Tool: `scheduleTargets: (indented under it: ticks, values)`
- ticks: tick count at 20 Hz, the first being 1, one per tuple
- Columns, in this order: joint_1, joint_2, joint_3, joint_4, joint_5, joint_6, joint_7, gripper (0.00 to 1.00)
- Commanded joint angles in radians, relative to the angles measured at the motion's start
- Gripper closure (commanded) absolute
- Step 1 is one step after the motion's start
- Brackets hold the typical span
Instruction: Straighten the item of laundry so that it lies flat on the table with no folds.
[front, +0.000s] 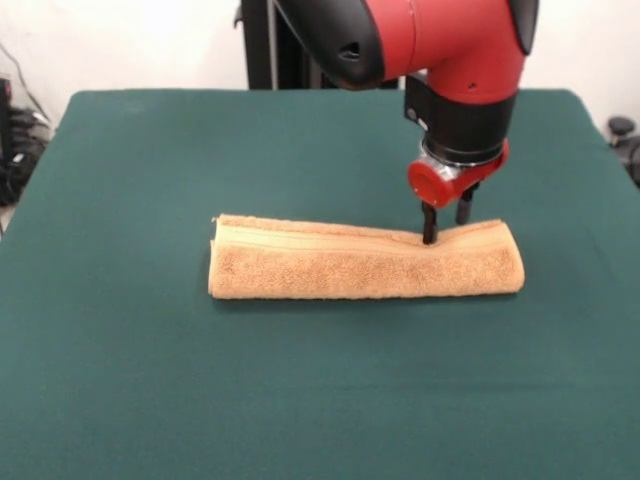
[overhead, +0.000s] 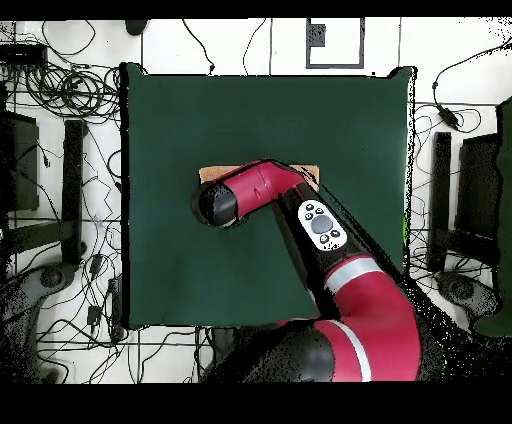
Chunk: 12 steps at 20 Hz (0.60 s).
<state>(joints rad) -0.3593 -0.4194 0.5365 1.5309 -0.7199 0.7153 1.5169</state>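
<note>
Grasping step: the fully open pincer (front: 446, 228) straddles the folded towel's (front: 365, 262) 2 o'clock edge, gripping nothing; closing there comes next, I judge.

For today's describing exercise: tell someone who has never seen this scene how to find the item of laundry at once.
Start with the dark green table that fills the front view. Near its middle, just below the red arm's gripper, lies the item of laundry, a long folded bundle running left to right. It is the only thing lying on the table: orange-tan fluffy terry cloth, with a smoother, paler band along its far edge.
</note>
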Motion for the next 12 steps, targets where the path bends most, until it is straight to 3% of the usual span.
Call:
scheduleTargets:
  ticks: [1,12]
  values:
    - [0.039,0.096,-0.040,0.041,0.016,-0.142,0.169,0.00]
    - [0.061,0.082,-0.076,0.046,0.065,-0.137,0.175,0.00]
